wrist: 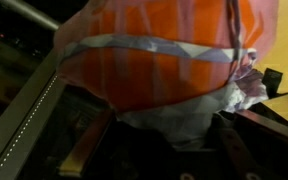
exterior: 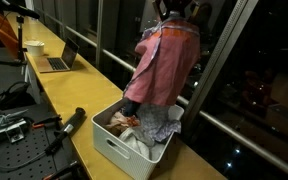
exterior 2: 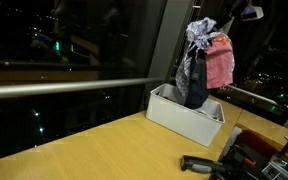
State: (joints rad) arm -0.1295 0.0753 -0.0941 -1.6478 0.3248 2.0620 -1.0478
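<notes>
Shirt (exterior: 166, 62), pink with pale stripes, hangs bunched with other clothes (exterior: 156, 122) over the white bin (exterior: 114, 150) at the surface's (exterior: 74, 95) window edge. The fingers (exterior: 172, 10) pinch its top, so it drapes freely.

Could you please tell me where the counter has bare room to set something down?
The wooden counter is bare between the laptop and the white bin, and, in an exterior view, between the bin and the black tool. The bin is crowded: clothes fill it, and the held bundle hangs above.
</notes>
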